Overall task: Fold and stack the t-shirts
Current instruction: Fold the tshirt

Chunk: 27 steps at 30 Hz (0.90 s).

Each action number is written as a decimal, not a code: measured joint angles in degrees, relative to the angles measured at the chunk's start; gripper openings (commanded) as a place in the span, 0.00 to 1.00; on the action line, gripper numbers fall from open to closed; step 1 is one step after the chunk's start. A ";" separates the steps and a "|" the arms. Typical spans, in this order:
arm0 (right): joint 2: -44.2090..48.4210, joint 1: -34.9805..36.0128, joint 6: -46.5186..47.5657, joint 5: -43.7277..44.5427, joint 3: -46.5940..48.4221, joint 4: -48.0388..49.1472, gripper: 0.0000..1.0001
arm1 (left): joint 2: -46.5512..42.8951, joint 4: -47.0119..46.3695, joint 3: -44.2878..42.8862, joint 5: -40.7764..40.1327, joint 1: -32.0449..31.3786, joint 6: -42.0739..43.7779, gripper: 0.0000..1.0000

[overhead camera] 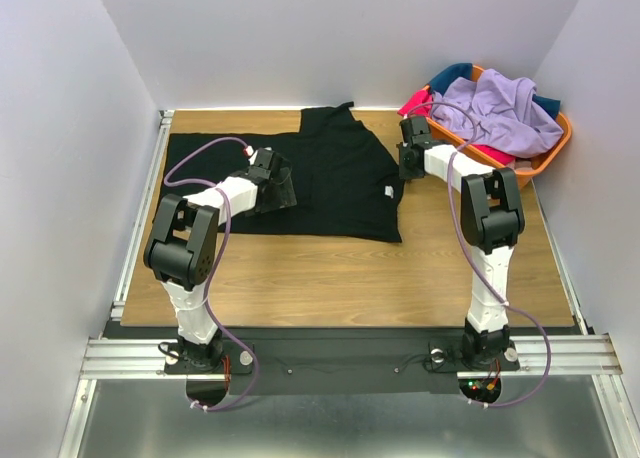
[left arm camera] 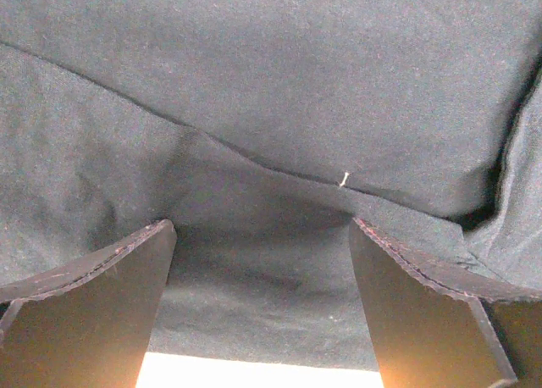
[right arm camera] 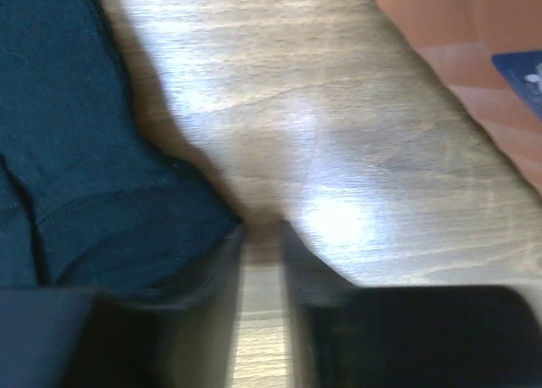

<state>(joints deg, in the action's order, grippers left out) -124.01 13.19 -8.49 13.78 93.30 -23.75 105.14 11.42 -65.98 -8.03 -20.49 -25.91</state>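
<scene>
Four t-shirts: one black t-shirt (overhead camera: 330, 178) lies spread on the counter (overhead camera: 400, 278). The lavender t-shirt (overhead camera: 505, 113), pink-red t-shirt (overhead camera: 415, 103) and teal t-shirt (overhead camera: 455, 75) are heaped in one orange basket (overhead camera: 560, 138). Two arms reach forward, elbows raised. The left claw (left arm camera: 262, 227), spread, is low over the black cloth. The right claw (right arm camera: 262, 227), nearly pressed together and empty, sits beside its right edge.

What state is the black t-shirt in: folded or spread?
Partly folded: the black t-shirt shows one layer lapped over another; the rest lies flat.
</scene>
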 measured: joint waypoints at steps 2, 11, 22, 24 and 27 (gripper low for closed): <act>0.00 -0.09 0.20 -0.96 0.11 -0.22 0.53 | 0.00 0.70 -0.28 -0.28 0.22 0.24 0.97; 8.55 -0.42 -0.87 -9.42 -7.52 -0.72 0.61 | 0.00 8.22 -4.02 -0.57 1.57 -0.48 0.97; 14.99 0.83 -2.51 -15.41 -16.76 -0.85 0.61 | 1.68 11.34 -15.39 -0.33 -5.18 -1.42 0.97; 14.78 1.79 -2.97 -15.54 -16.81 -0.79 0.61 | 4.11 11.23 -18.38 0.42 -8.15 -1.27 0.97; 14.21 3.56 -3.41 -15.52 -16.79 -0.70 0.61 | 6.99 11.13 -20.09 1.44 -11.08 -0.92 0.97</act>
<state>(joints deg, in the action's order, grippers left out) -109.80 16.75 -11.90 -1.74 76.51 -24.45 112.14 22.55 -86.06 -6.59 -31.57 -26.83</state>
